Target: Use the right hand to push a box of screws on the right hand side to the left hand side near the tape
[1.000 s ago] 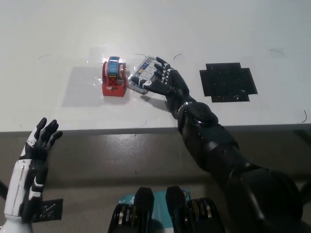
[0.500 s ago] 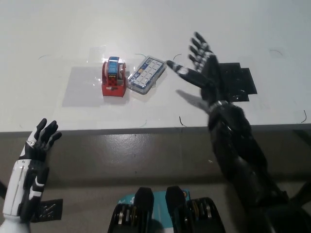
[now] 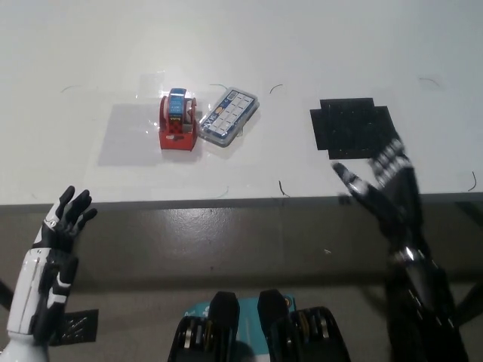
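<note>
With the box of screws (image 3: 229,116) lying just beside the tape (image 3: 177,120) on the surface (image 3: 90,68), the spread, empty right hand (image 3: 383,188) should back off clear of the edge, while the left hand (image 3: 62,223) rests open at lower left.

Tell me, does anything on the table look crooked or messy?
Only a little. The box of screws lies slanted beside the red tape dispenser instead of square with it. Nothing looks spilled or broken. Both hands, white left hand and black right hand, are open, off the table.
</note>
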You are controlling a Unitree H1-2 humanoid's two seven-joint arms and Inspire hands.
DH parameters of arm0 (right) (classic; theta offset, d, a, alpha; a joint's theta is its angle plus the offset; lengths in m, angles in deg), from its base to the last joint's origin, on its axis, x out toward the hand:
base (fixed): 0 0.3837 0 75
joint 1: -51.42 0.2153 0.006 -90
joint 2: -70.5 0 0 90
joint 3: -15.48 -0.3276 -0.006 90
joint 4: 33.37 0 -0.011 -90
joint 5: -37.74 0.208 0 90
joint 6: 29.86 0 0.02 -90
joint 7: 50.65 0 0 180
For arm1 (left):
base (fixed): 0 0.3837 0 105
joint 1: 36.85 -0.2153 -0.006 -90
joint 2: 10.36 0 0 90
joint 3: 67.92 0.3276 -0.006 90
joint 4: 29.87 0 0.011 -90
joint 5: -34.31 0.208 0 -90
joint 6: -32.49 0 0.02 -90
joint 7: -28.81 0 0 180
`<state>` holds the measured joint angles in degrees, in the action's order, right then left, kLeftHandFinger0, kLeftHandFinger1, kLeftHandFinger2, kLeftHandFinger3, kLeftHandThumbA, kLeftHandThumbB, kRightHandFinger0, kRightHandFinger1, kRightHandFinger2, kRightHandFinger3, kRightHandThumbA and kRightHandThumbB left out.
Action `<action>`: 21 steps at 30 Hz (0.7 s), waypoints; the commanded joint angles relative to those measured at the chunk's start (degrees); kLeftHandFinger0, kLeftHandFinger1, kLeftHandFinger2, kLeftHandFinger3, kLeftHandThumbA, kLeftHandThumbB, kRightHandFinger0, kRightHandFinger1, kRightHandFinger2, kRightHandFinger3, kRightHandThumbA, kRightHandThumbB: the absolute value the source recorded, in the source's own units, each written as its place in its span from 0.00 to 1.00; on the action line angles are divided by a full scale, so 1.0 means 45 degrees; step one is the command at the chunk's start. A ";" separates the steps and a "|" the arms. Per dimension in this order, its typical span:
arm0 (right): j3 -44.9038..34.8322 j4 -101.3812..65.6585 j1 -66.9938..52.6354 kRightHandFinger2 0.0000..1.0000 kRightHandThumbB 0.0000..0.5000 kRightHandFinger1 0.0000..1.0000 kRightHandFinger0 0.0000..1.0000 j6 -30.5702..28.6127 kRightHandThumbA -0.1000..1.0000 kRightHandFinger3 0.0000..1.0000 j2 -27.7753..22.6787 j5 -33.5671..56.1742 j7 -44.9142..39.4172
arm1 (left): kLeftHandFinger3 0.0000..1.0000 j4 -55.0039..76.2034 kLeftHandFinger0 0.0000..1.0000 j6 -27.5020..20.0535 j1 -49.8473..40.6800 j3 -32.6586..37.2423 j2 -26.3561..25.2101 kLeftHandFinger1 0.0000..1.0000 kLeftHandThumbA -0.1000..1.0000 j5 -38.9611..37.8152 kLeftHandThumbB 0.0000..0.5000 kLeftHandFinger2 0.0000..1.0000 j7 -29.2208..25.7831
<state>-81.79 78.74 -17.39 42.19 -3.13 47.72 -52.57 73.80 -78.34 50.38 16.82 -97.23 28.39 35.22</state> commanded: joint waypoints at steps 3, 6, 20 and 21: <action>0.2030 -1.1014 -0.5313 1.00 0.45 1.00 1.00 -0.1078 1.00 1.00 -0.1633 -0.0461 -0.2171 | 1.00 0.0424 1.00 0.0264 0.1127 -0.0188 -0.0503 1.00 0.92 0.0148 0.11 1.00 0.0049; 0.2235 -1.1261 -0.6125 1.00 0.47 1.00 1.00 -0.1316 1.00 1.00 -0.1807 -0.0207 -0.2196 | 1.00 0.0524 1.00 0.0385 0.1214 -0.0296 -0.0562 1.00 0.94 0.0335 0.10 1.00 -0.0034; 0.2729 -1.1119 -0.7476 1.00 0.47 1.00 1.00 -0.1292 1.00 1.00 -0.2790 -0.0030 -0.2146 | 1.00 0.0465 1.00 0.0363 0.1369 -0.0339 -0.0351 1.00 0.94 0.0306 0.13 1.00 -0.0122; 0.2769 -1.1056 -0.7448 1.00 0.47 1.00 1.00 -0.1286 1.00 1.00 -0.2798 -0.0053 -0.2087 | 1.00 0.0422 1.00 0.0312 0.1347 -0.0353 -0.0331 1.00 0.94 0.0351 0.13 1.00 -0.0134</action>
<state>-71.59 34.90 -50.74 41.32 -13.64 47.63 -57.37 73.84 -76.72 54.33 16.06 -97.59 28.84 35.17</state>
